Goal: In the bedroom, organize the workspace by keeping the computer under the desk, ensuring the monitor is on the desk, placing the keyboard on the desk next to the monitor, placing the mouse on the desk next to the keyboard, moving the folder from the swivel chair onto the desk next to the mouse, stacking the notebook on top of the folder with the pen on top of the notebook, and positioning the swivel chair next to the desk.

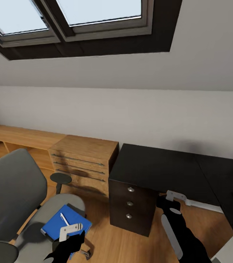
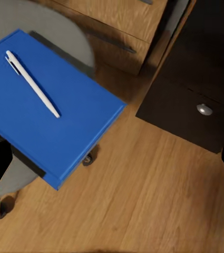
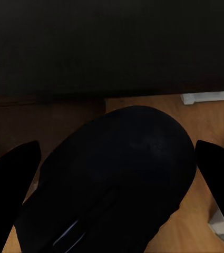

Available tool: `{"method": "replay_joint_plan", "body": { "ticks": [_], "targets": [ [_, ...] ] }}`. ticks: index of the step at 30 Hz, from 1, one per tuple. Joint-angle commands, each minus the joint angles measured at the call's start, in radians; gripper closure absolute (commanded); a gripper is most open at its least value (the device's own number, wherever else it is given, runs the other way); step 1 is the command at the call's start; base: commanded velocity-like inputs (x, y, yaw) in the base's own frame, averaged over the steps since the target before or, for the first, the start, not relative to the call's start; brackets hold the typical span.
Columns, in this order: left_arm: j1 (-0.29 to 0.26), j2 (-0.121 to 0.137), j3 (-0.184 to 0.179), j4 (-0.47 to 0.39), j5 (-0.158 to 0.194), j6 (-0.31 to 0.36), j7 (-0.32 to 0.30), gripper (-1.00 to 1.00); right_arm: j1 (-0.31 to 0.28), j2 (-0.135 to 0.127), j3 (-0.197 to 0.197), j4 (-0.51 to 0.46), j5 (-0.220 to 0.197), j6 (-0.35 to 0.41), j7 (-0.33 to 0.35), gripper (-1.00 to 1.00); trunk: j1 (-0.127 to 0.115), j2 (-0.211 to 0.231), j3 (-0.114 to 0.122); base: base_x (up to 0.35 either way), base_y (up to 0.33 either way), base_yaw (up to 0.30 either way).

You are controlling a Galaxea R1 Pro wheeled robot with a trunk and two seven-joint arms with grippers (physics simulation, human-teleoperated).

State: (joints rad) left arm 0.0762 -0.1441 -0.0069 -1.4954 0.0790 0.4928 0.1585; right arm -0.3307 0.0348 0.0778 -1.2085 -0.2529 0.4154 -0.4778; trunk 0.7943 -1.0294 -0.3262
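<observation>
The right tool [image 1: 166,202], lower right of the head view, grasps the rounded black computer mouse [image 3: 117,179] just in front of the black drawer bench [image 1: 160,168]; it should probably be lifted clear of the edge and set flat on top. The left tool [image 1: 72,233], released, hovers by the blue folder [image 2: 48,110] carrying a white pen [image 2: 32,83] on the grey swivel chair [image 1: 14,190]. Any notebook is indistinguishable from the folder

Your arms are glossy black, each with a pale grey plate behind its dark left hand [image 1: 72,237] and right hand [image 1: 164,201].
</observation>
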Motion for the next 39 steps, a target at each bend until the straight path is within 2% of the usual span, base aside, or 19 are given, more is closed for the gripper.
{"method": "replay_joint_plan", "body": {
  "ticks": [1,13,25,36,39],
  "targets": [
    [0.000,0.000,-0.001,-0.002,0.008,0.004,0.007,-1.00,-0.001,0.000,0.002,0.000,-0.008,0.002,-0.008,1.00,0.001,-0.001,-0.001,0.321,-0.093,0.088],
    [0.000,0.000,-0.001,-0.002,0.008,0.004,0.009,-1.00,-0.001,0.000,0.002,0.000,-0.008,0.002,-0.008,1.00,0.001,-0.001,-0.006,0.270,-0.173,0.242],
    [0.000,0.000,0.001,-0.002,0.009,0.004,0.008,-1.00,-0.001,-0.001,0.002,-0.002,-0.008,0.002,-0.007,1.00,0.001,-0.001,-0.007,0.284,-0.058,0.031],
    [0.000,0.000,0.000,-0.002,0.008,0.004,0.010,-1.00,-0.001,0.000,0.003,0.007,-0.011,0.003,0.003,1.00,0.001,-0.001,-0.007,0.051,0.000,0.228],
    [0.000,0.000,0.000,-0.002,0.008,0.004,0.010,-1.00,-0.001,0.000,0.003,0.007,-0.011,0.003,0.028,1.00,0.001,-0.001,-0.007,0.002,0.000,0.097]
  ]
}}
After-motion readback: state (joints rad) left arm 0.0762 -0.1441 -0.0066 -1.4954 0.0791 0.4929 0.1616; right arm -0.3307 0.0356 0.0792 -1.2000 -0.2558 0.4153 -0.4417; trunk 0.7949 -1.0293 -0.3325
